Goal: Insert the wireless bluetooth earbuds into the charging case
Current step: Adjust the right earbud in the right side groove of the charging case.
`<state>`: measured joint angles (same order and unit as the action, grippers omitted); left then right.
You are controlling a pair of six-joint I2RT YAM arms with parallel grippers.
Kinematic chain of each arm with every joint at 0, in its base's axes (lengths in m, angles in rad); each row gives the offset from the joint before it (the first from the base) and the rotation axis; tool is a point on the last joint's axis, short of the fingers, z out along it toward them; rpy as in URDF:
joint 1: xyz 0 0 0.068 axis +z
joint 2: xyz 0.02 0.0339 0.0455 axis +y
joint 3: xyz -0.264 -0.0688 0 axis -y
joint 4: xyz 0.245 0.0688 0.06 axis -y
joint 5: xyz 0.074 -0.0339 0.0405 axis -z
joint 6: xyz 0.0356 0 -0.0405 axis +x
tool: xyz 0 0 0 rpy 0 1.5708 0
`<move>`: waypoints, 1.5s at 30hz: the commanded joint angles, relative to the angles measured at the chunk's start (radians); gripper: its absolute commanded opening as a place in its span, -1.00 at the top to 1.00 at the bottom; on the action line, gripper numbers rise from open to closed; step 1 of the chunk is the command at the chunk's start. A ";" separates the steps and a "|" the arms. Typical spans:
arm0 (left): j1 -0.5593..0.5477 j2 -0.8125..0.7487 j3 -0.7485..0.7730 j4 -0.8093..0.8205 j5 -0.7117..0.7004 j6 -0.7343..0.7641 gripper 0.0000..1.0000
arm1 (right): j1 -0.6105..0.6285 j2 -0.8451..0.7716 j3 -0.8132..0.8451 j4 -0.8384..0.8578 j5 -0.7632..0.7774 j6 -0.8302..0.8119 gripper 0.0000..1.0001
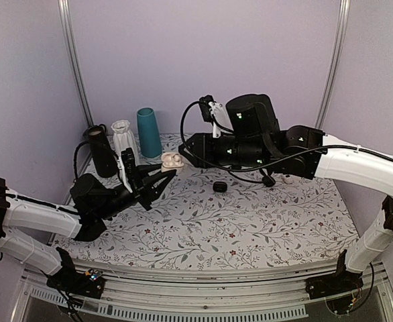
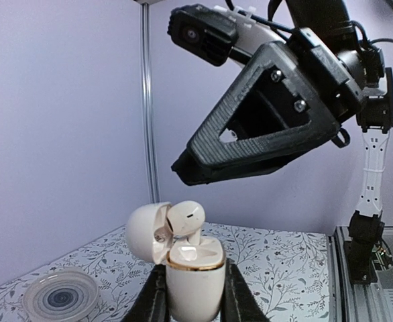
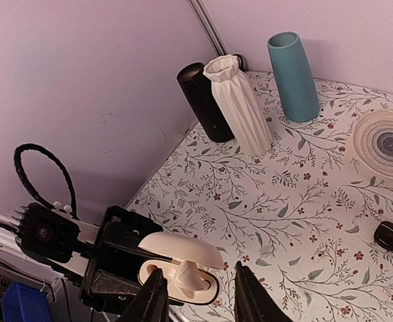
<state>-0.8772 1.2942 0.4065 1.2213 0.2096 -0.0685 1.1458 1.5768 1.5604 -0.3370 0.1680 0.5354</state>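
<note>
One charging case (image 2: 194, 282), cream-white and glossy, its lid (image 2: 145, 231) hinged open, was held upright and apparently clear of the worktop (image 1: 250, 221) by the left jaws, which were clamped narrowly on its lower body.

One earbud (image 2: 185, 220), white, stood stem-down in a well of the case. It sat proud of the gold rim and did not look fully seated. Whether a second earbud occupied the other well could not be told.

Right jaws: poised just above case and earbud, moderately parted and holding nothing. In the right wrist view the case lay just ahead of the fingertips (image 3: 153, 298).

Other items on the worktop, well apart from the case:
- black vase (image 1: 102, 153)
- ribbed white vase (image 1: 123, 137)
- teal vase (image 1: 148, 132)
- pale saucer (image 3: 384, 143)
- small dark object (image 1: 218, 187) of uncertain identity

Risks, as judged:
- An off-centre press could tip the earbud out of its well and drop it to the worktop.
- Too hard a push might rotate the case in the left jaws, since glossy plastic offers little friction.
- A finger catching the lid could snap it shut on the unseated earbud — jamming both.
</note>
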 commanded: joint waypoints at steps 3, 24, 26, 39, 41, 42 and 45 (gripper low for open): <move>-0.013 -0.003 0.012 -0.019 -0.032 0.026 1.00 | 0.008 0.031 0.043 -0.064 0.033 0.028 0.33; -0.016 -0.004 0.017 -0.042 -0.019 0.019 1.00 | 0.017 0.088 0.079 -0.078 0.028 0.015 0.38; -0.017 -0.006 0.016 -0.043 -0.021 0.018 1.00 | 0.016 0.092 0.079 -0.077 0.022 0.012 0.42; -0.011 -0.028 0.023 -0.075 -0.013 -0.009 1.00 | 0.018 0.042 -0.005 -0.006 -0.041 -0.043 0.77; -0.009 -0.032 0.030 -0.090 -0.002 -0.017 1.00 | 0.018 0.032 -0.016 0.003 -0.048 -0.059 0.79; -0.008 -0.035 0.032 -0.096 0.006 -0.022 1.00 | 0.017 0.028 -0.022 0.006 -0.048 -0.067 0.80; 0.000 -0.046 0.035 -0.100 0.026 -0.043 1.00 | 0.017 0.009 -0.042 0.022 -0.062 -0.094 0.80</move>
<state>-0.8787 1.2819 0.4068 1.1187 0.2031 -0.0795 1.1576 1.6341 1.5482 -0.3508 0.1501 0.4911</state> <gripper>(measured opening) 0.205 0.100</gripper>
